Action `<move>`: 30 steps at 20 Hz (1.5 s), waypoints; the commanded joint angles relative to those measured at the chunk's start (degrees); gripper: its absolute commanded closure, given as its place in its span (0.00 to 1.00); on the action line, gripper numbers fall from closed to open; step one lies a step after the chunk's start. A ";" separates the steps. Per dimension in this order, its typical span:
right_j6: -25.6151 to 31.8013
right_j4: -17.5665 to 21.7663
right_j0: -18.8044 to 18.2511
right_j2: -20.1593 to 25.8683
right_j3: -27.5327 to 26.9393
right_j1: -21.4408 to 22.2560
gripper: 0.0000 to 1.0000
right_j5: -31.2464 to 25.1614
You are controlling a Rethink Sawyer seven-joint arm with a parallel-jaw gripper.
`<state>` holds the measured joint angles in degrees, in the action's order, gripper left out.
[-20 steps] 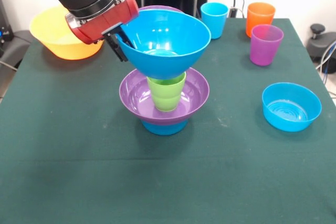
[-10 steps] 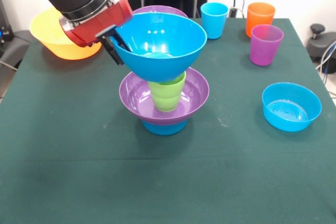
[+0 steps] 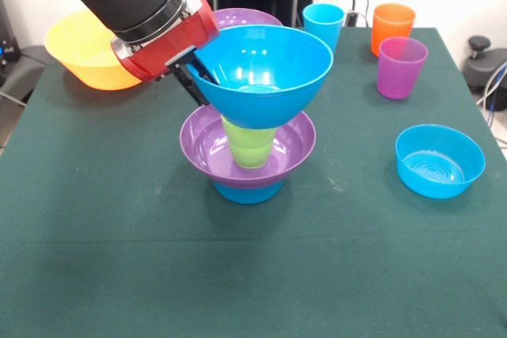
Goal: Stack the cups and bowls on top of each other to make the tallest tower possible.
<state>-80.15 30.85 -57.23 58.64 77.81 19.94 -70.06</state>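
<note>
Since a moment ago the large blue bowl point(image 3: 263, 75) has swung a little toward the right side of the picture and settled lower, so its base, already over the lime green cup point(image 3: 250, 148), now hides the cup's rim.

From the front, the only view there is, the hand point(image 3: 196, 78) comes in from the upper left and is clamped on that bowl's left rim, one black finger point(image 3: 192, 87) outside the wall and the other tucked inside. Gripping at the rim looks deliberate: it leaves the bowl's underside free to seat on the cup. The bowl tilts slightly, its left edge a touch lower than its right.

The tower point(image 3: 248, 160) stands mid-surface, just below and right of the hand: a small blue bowl point(image 3: 248, 191) at the bottom, a wide purple bowl point(image 3: 207, 146) on it, the green cup upright inside.

Still waiting on the green surface point(image 3: 119, 259) are a second small blue bowl point(image 3: 440, 161) at right, and along the far edge a translucent purple cup point(image 3: 402, 67), orange cup point(image 3: 393, 28), light blue cup point(image 3: 324, 28), another purple bowl point(image 3: 245, 17) and the yellow bowl point(image 3: 83, 51).
</note>
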 commanded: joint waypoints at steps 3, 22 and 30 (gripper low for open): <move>16.27 0.94 1.17 0.40 0.56 -0.76 1.00 1.01; 20.47 4.26 0.69 -2.14 0.19 1.04 1.00 -4.14; 20.33 5.36 0.22 -2.81 1.56 0.92 1.00 -3.55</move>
<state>-80.15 31.74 -57.24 59.11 77.96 19.99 -70.06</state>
